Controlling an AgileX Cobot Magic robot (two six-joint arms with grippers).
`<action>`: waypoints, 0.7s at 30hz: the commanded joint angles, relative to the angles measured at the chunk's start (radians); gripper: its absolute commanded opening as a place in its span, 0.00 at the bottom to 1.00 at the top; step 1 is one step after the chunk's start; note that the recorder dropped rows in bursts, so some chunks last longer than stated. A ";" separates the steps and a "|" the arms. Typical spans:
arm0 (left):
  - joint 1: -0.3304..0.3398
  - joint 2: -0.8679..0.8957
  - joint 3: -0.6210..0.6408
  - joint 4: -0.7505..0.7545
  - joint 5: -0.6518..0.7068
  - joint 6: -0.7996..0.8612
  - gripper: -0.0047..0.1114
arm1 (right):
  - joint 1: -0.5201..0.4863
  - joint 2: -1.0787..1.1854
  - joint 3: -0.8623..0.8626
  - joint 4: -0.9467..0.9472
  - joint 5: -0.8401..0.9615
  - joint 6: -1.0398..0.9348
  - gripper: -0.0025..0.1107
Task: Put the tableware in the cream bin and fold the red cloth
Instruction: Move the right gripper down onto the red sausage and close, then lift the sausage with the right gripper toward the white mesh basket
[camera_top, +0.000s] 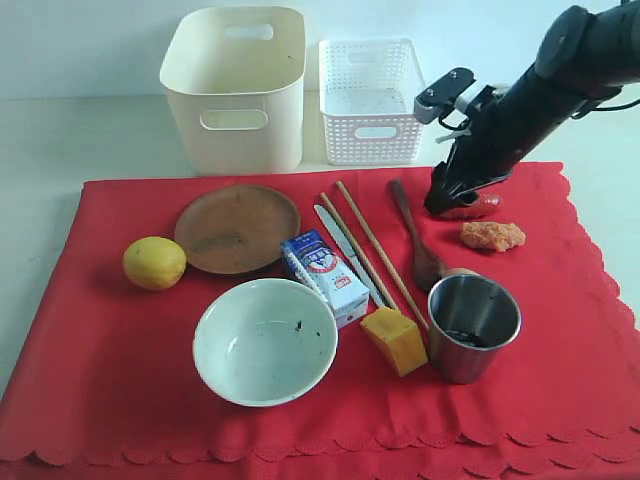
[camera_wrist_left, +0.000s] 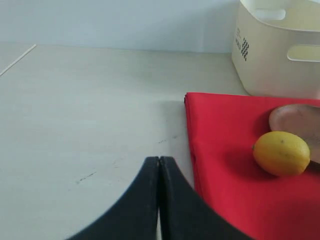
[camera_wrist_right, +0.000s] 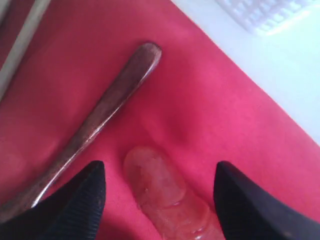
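Observation:
The red cloth (camera_top: 120, 340) covers the table. On it lie the brown plate (camera_top: 237, 228), the pale bowl (camera_top: 265, 340), the steel cup (camera_top: 473, 325), the knife (camera_top: 343, 250), the chopsticks (camera_top: 372, 252) and the dark wooden spoon (camera_top: 413, 238). The cream bin (camera_top: 235, 85) stands behind the cloth. My right gripper (camera_wrist_right: 160, 171) is open and low over the cloth at its back right. It straddles a reddish sausage-like piece (camera_wrist_right: 165, 195), with a gap on each side. The spoon's handle (camera_wrist_right: 107, 102) lies just beside it. My left gripper (camera_wrist_left: 159, 161) is shut and empty, over bare table beside the cloth's edge (camera_wrist_left: 192, 150).
A white lattice basket (camera_top: 370, 100) stands right of the cream bin. A lemon (camera_top: 154, 263), a milk carton (camera_top: 325, 275), an orange block (camera_top: 393, 340) and a crumbly orange lump (camera_top: 492, 235) also lie on the cloth.

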 joint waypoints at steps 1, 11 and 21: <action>0.004 -0.007 -0.001 -0.005 -0.012 0.003 0.04 | 0.002 0.026 -0.010 -0.004 -0.019 0.005 0.56; 0.004 -0.007 -0.001 -0.005 -0.012 0.003 0.04 | 0.002 0.047 -0.010 -0.027 -0.022 0.008 0.49; 0.004 -0.007 -0.001 -0.005 -0.012 0.003 0.04 | 0.002 0.049 -0.012 -0.027 -0.050 0.008 0.03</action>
